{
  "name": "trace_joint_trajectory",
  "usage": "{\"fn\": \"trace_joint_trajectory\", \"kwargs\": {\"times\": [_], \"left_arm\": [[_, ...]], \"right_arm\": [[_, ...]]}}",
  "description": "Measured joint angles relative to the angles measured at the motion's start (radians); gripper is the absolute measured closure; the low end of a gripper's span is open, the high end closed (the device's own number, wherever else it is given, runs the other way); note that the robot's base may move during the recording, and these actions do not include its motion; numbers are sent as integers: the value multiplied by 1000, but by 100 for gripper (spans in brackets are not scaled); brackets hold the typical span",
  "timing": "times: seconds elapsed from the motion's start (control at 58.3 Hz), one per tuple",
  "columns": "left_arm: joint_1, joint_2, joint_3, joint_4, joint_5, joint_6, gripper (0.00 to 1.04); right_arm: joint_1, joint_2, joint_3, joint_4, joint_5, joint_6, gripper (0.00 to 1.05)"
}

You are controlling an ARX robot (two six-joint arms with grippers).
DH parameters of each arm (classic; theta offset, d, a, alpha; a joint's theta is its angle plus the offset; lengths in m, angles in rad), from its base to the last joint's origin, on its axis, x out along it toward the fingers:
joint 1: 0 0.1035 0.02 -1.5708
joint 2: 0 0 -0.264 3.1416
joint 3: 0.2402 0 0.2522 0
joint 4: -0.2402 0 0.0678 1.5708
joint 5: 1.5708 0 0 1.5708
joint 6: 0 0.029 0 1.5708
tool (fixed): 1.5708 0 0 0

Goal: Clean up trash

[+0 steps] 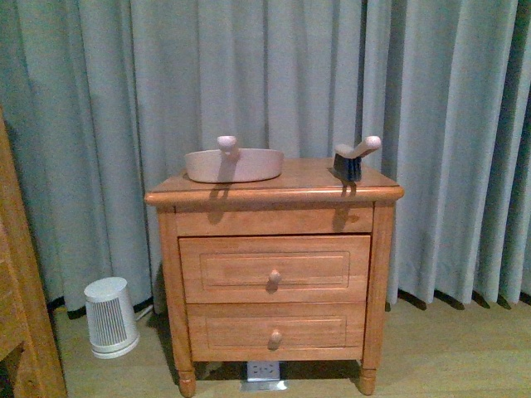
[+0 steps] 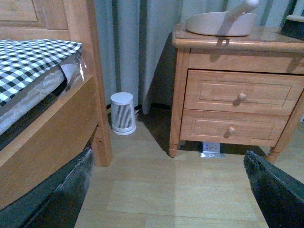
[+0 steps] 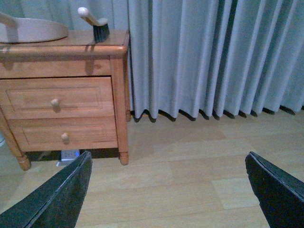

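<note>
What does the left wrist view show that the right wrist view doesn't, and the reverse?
Left wrist only: the wooden bed frame with checkered bedding, and a white ribbed canister. Right wrist only: the brush whole, handle included. Both: the nightstand, the dustpan on it, the curtain and the wood floor. No paper wad shows in either.

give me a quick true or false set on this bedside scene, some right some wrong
1. The dustpan sits on top of the nightstand. True.
2. The brush lies on the floor. False: it rests on the nightstand top, to the right of the dustpan.
3. Both drawers are pulled open. False: both are shut.
4. A small white ribbed unit stands on the floor left of the nightstand. True.
5. The left hand and the right hand are both open. True.
</note>
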Motion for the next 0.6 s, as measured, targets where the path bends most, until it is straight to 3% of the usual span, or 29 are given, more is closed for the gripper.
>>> {"fn": "trace_joint_trajectory", "kwargs": {"times": [0.6], "left_arm": [[0,0,0,0,0,0,8]], "right_arm": [[0,0,0,0,0,0,7]]}}
